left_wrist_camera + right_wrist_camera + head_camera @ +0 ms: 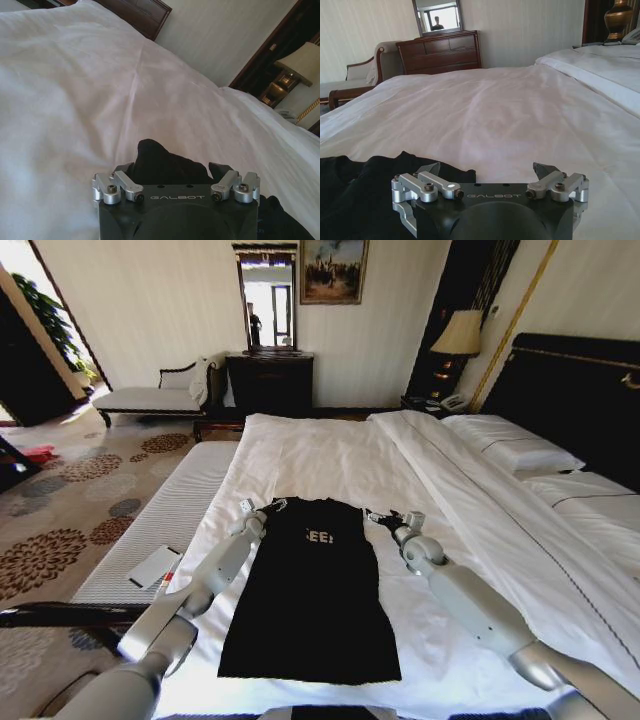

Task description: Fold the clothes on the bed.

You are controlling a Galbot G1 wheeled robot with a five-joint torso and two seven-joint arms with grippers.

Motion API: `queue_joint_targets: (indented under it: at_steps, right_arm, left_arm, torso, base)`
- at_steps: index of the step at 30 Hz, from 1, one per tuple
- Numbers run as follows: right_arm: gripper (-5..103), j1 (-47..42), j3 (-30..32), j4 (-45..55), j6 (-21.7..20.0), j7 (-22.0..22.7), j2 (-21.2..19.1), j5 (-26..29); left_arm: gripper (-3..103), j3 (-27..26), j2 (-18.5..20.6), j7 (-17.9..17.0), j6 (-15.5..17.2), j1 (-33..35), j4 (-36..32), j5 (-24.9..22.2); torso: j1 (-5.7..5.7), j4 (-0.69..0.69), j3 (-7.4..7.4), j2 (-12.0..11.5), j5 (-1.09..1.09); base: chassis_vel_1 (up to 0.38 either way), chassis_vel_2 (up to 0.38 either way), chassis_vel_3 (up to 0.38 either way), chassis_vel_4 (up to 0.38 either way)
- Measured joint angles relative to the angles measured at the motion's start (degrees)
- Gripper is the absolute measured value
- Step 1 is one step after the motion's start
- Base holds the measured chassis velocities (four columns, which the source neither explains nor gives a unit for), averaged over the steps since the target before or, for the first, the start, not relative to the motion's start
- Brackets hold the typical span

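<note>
Head view first: the shirt [312, 585] is lying flat on the near part of the bed [330, 455], collar end away from me, hem toward me, sleeves apparently already tucked in since it's reading as a long narrow strip. I'm holding the left gripper [262, 508] at the far-left corner of the shirt and the right gripper [392, 517] at the far-right corner. My guess is I'm setting up the lengthwise fold, so the trick is pinching both corners evenly and keeping them level, otherwise the strip is going to twist.

Left wrist view: the left gripper [176, 170] is sitting with its jaws spread, a bunched hump of shirt [167, 162] poking up between them. It's looking open around the cloth, not clamped. I'd want the fabric deeper between the tips before closing.

Right wrist view: the right gripper [489, 170] is also spread wide, with nothing gripped. The shirt [375, 192] is only reaching one jaw, and bare sheet is lying under the other, so I'd be shifting it over the cloth first.

Surface is a soft white duvet, slightly rumpled, so it's likely giving under pressure. Room: dresser [270, 383] with a mirror [267, 297] at the far wall, a chaise [158, 392] left of it, a lamp [460, 335] far right, pillows [510, 445] on the right, patterned carpet [70, 505] on the left.
</note>
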Motion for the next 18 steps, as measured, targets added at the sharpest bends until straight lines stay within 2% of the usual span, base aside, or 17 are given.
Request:
queue_joint_targets:
  at_steps: [4, 7, 10, 12, 15, 18]
  right_arm:
    - [100, -0.16, 0.26, 0.14, -0.01, 0.00, -0.17, 0.08]
    - [100, -0.19, 0.33, 0.21, -0.02, 0.00, -0.28, 0.21]
    - [100, 0.23, 0.31, -0.31, -0.40, 0.00, -0.17, 0.98]
    - [100, 0.50, 0.21, -0.60, -0.46, -0.14, -0.10, 1.19]
    - [100, 2.17, -0.57, -2.20, -0.64, -1.11, 0.25, 2.12]
    - [100, 3.85, -1.70, -3.85, -1.07, -2.06, 0.66, 3.00]
  left_arm:
    - [82, -0.06, -1.06, 0.05, -0.09, -0.54, 2.20, 0.54]
    - [77, -0.30, -1.74, 0.14, -0.56, -0.96, 3.62, 0.65]
    - [64, -0.88, -2.49, 0.31, -1.09, -1.21, 4.75, 1.25]
    - [64, -0.97, -2.66, 0.36, -1.23, -1.26, 4.98, 1.50]
    - [48, -1.05, -2.87, 0.42, -1.62, -1.26, 5.21, 2.06]
    - [42, -1.10, -2.79, 0.42, -2.03, -0.83, 4.96, 2.28]
  torso:
    - [0.00, 0.01, 0.00, 0.00, 0.00]
    - [0.00, 0.01, 0.00, 0.00, 0.00]
    - [0.00, 0.00, 0.00, 0.00, 0.00]
    - [0.00, 0.00, 0.00, 0.00, 0.00]
    - [0.00, 0.00, 0.00, -0.01, -0.01]
    - [0.00, 0.01, 0.00, 0.00, -0.01]
  base:
    - [0.000, 0.000, 0.000, 0.000]
    - [0.000, 0.000, 0.000, 0.000]
    - [0.000, 0.000, 0.000, 0.000]
    - [0.000, 0.000, 0.000, 0.000]
    - [0.000, 0.000, 0.000, 0.000]
    - [0.000, 0.000, 0.000, 0.000]
